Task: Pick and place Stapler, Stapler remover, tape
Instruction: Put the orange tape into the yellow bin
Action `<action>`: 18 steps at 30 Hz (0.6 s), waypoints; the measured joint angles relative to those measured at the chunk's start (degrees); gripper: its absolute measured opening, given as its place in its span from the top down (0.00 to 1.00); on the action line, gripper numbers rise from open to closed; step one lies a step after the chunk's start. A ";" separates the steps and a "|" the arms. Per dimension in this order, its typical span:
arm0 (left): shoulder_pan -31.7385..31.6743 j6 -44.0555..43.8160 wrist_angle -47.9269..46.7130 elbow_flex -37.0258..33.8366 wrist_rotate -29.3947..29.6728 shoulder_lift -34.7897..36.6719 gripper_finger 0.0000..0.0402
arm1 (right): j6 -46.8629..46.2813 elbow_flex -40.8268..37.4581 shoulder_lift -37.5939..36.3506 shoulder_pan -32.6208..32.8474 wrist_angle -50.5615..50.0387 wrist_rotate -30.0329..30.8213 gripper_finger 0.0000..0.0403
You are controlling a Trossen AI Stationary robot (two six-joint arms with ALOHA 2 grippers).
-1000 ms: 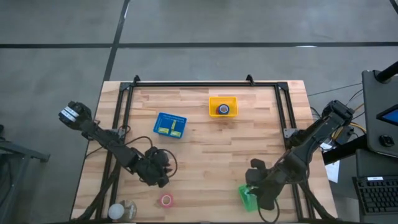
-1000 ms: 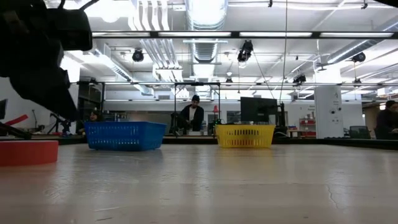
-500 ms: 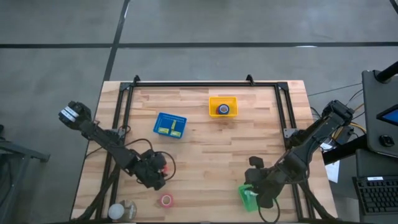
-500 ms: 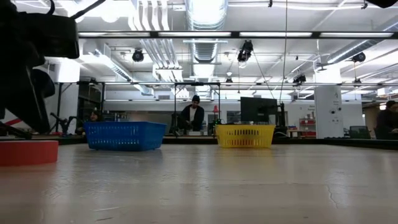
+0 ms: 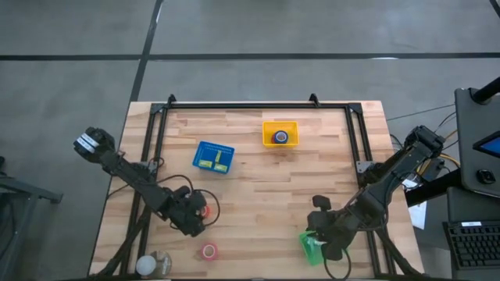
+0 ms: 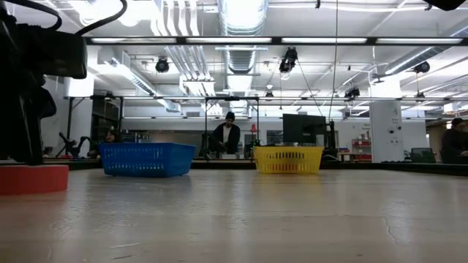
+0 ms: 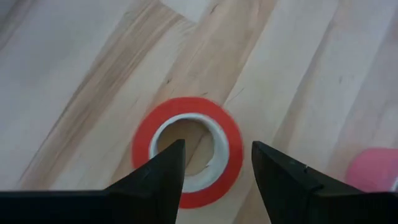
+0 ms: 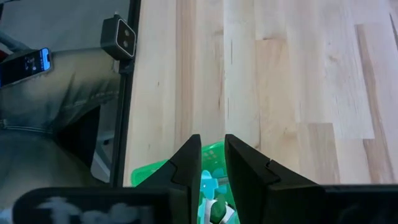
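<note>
Left gripper [image 7: 214,171] hangs low, angled down, fingers spread over one red tape roll [image 7: 188,151]; another red roll [image 5: 208,250] lies near.

No text, label, brand or number can be read on anything here.

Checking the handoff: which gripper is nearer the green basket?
Right. The right gripper hangs just over the green basket; the left gripper is far across the table.
</note>
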State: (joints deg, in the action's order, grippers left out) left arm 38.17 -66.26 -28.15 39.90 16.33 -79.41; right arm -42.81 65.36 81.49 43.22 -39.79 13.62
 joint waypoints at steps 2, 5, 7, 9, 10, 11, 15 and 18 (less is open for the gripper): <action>-0.02 0.68 1.42 0.00 -0.06 -0.39 0.53 | 0.00 0.00 0.00 0.00 0.03 0.09 0.84; 0.00 1.13 1.32 -0.04 -0.23 -1.84 0.53 | 0.00 -0.02 0.00 0.00 0.07 0.09 0.83; -0.02 1.82 1.40 -0.17 -0.28 -3.04 0.53 | 0.00 -0.11 0.00 0.00 0.11 0.09 0.82; -0.02 1.96 1.73 -0.15 0.20 -3.98 0.53 | 0.00 -0.34 0.00 0.00 0.08 0.09 0.81; -0.02 1.89 1.91 -0.13 0.59 -4.34 0.53 | 0.00 -0.47 0.00 0.00 0.10 0.08 0.81; -0.01 1.75 2.28 -0.13 0.89 -4.69 0.54 | 0.00 -0.65 0.00 0.00 0.13 0.09 0.81; -0.11 3.21 4.68 -0.20 1.73 -5.67 0.62 | 0.00 -1.51 0.02 0.00 0.47 2.01 0.82; -0.31 4.17 5.91 -0.20 1.79 -6.21 0.74 | 0.01 -2.56 0.02 0.00 1.72 4.80 0.83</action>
State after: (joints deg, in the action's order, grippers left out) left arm 37.87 -62.09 -22.24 39.70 18.12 -85.62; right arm -42.79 62.81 81.52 43.22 -38.07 18.43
